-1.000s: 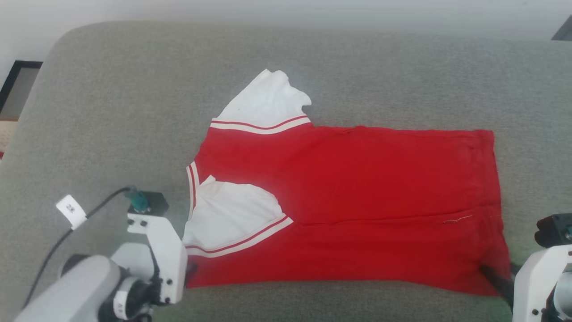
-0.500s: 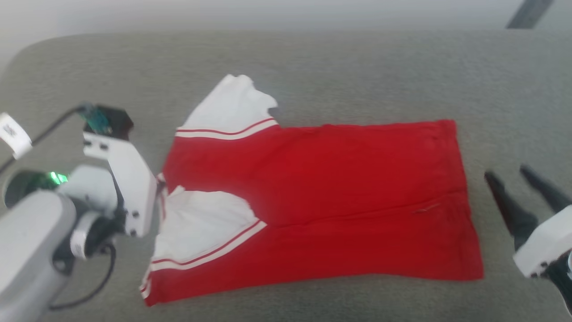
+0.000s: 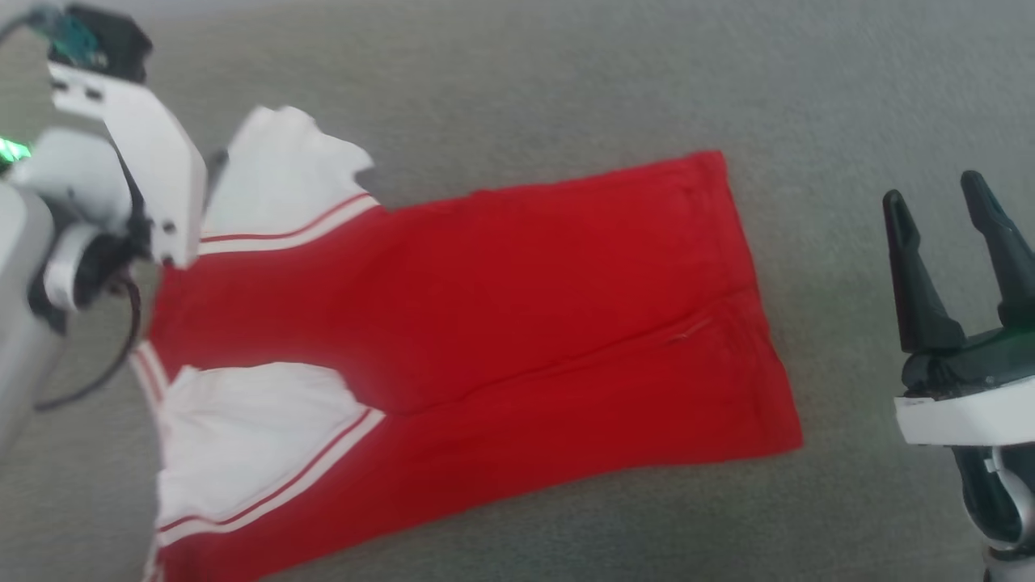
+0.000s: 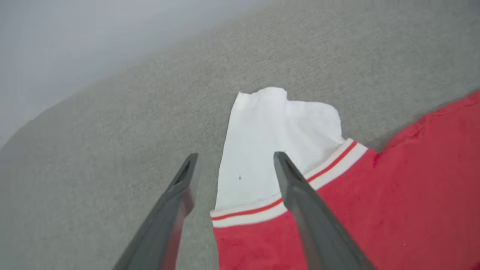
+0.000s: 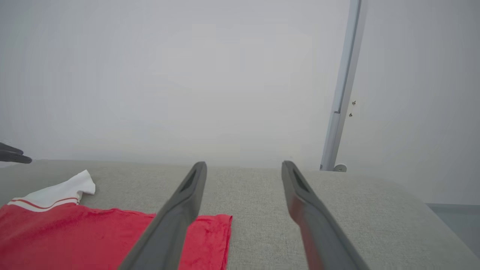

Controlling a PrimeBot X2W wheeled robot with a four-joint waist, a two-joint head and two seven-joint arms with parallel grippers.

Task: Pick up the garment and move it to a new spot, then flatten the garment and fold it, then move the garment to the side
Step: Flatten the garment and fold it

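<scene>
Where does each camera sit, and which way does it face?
Head view: from the head, down on the garment on a grey cushion; left forearm, open right claw show.
Left wrist view: along the open left claw at the garment's white sleeve.
Right wrist view: along its claw, across the cushion toward a wall.
Both wrist views share that sleeve.

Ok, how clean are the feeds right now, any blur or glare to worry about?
Head view: motion-smeared throughout, edges of the garment and weave of the grey fabric surface soft, though the right gripper reads as open. Left wrist view: white sleeve fairly crisp, seen between the open fingers of the left gripper; far background hazy. Right wrist view: flat, even light on the wall, no glare or hard shadows.
</scene>
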